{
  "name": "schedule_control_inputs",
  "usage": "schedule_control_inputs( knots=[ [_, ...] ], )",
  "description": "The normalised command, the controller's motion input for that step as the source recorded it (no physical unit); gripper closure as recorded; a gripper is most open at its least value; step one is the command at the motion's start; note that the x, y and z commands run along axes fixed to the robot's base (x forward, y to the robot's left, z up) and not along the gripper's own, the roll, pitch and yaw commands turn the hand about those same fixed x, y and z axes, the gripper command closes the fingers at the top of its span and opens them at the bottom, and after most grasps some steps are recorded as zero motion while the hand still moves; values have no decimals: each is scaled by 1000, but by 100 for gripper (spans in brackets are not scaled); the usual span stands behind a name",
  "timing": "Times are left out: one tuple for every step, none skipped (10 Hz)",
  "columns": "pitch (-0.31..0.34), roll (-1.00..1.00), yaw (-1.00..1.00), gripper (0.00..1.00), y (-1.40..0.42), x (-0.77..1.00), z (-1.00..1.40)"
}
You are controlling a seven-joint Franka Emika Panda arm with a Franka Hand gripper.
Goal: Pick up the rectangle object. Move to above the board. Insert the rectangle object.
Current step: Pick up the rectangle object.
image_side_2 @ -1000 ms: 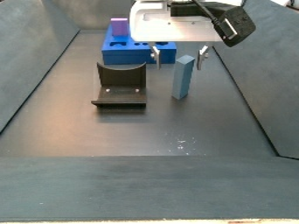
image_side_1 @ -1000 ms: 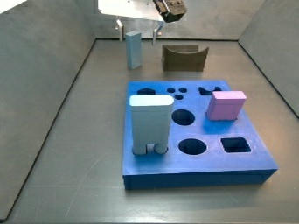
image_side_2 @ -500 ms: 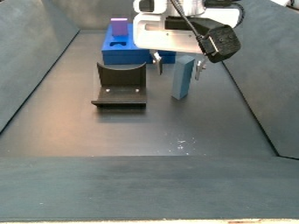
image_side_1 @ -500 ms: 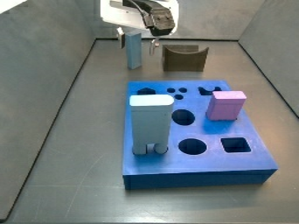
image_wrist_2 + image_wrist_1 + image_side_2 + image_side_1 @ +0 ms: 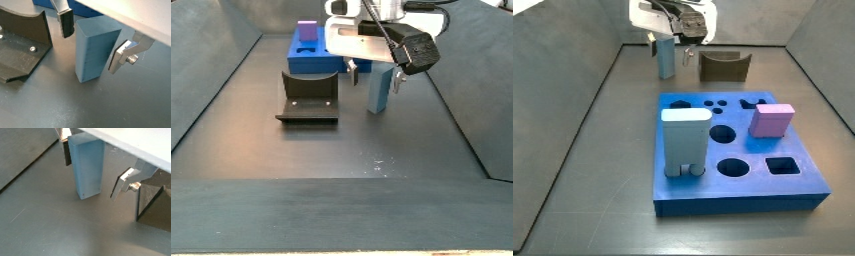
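The rectangle object (image 5: 88, 168) is a tall, thin, light grey-blue slab standing upright on the dark floor, seen in both wrist views (image 5: 97, 50) and both side views (image 5: 667, 62) (image 5: 381, 92). My gripper (image 5: 91, 178) (image 5: 90, 54) is open and straddles the slab's upper part (image 5: 668, 45) (image 5: 373, 74). One dark pad (image 5: 66, 25) sits close beside the slab, and the silver finger (image 5: 123, 57) stands a little off its other face. The board (image 5: 747, 195) is a bright-blue block with shaped holes, lying apart from the gripper, and it also shows behind the arm in a side view (image 5: 309, 52).
A pink cube (image 5: 772, 120) and a pale two-legged block (image 5: 684, 140) stand in the board. The dark fixture (image 5: 309, 97) (image 5: 723, 66) stands on the floor right beside the slab. Grey walls enclose the floor on both sides.
My gripper has come down from above the slab's top, so its fingers now flank the slab. The slab itself has stayed put.
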Motion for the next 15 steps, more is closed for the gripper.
schedule_control_inputs(
  knots=[
    [43,0,-751,0,0,183,0],
    [131,134,-503,0,-146,237,100],
    [3,0,-14,0,0,0,0],
    [23,0,-203,0,51,0,0],
    [0,0,-189,0,0,14,-20],
    [0,0,0,0,37,0,0],
    [0,154,-71,0,237,-334,-111],
    [0,0,-103,0,169,-374,-123],
    [0,0,0,0,29,0,0],
    [0,-74,-94,0,311,-191,-54],
    [0,-154,-140,0,289,-240,-9],
    [0,0,0,0,-54,0,-69],
    [0,0,-80,0,-223,0,-291],
    [0,0,-46,0,-9,0,-43],
    [0,0,0,0,17,0,0]
  ],
)
